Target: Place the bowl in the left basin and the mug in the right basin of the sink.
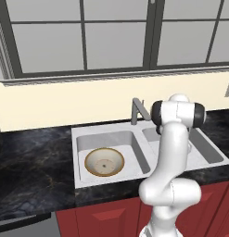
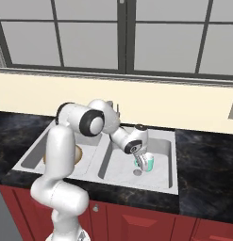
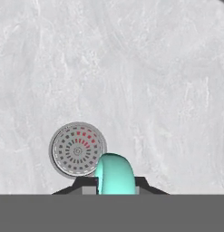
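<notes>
In the hand view my pincer point(image 3: 110, 185) sits at the bottom centre, its two dark tips pressed against either side of the mug's handle — a teal curve rising between them. Just left of the mug and a little higher in the frame is the round grey drain point(image 3: 78, 148), set in the white marbled floor of the right basin point(image 3: 131, 81), which fills the rest of the frame.

In the right base view my arm reaches from lower left across to the middle, and my pincer point(image 2: 142, 157) comes down into the right basin point(image 2: 160, 150), pinching the mug point(image 2: 147, 163) by its handle. The mug stands upright low in that basin, right beside its drain point(image 2: 137, 172).

In the left base view, the bowl point(image 1: 104, 162) lies at lower centre-left, flat on the floor of the left basin point(image 1: 127, 143) — cream inside, brown rim up. Beyond, at the sink's point(image 1: 79, 134) back rim, the grey faucet point(image 1: 136, 111) stands in mid-frame, with the window point(image 1: 116, 32) across the top.
</notes>
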### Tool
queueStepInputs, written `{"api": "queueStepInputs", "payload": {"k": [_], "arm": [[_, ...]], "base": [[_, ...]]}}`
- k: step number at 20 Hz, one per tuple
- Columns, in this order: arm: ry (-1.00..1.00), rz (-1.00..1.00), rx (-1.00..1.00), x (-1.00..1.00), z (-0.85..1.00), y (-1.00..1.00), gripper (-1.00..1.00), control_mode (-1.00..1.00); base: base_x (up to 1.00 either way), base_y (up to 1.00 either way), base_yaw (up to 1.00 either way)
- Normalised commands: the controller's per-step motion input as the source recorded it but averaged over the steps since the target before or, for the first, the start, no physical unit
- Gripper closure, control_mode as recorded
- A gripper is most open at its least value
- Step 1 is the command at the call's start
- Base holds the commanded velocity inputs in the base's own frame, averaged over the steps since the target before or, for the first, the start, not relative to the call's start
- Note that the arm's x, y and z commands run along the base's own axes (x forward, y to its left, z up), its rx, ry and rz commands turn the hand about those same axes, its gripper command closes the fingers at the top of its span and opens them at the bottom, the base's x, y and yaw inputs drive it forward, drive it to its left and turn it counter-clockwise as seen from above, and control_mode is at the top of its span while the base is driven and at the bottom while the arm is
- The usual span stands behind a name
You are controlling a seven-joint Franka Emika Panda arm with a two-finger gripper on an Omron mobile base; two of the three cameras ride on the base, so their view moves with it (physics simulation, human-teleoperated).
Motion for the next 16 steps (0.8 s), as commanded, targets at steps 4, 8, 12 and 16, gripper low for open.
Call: {"api": "queueStepInputs", "payload": {"k": [4, 8, 12, 16], "arm": [[0.0, 0.02, 0.01, 0.08, -0.32, -0.09, 1.0, -1.0], [0.0, 0.0, 0.04, -0.02, -0.26, -0.01, -1.0, -1.0], [-0.01, 0.0, 0.01, 0.0, -0.1, 0.0, -1.0, -1.0], [0.0, 0.0, 0.0, 0.0, -0.01, 0.0, -1.0, -1.0]], "base": [[0.0, 0.0, 0.0], [0.0, 0.0, 0.0], [0.0, 0.0, 0.0], [0.0, 0.0, 0.0]]}}
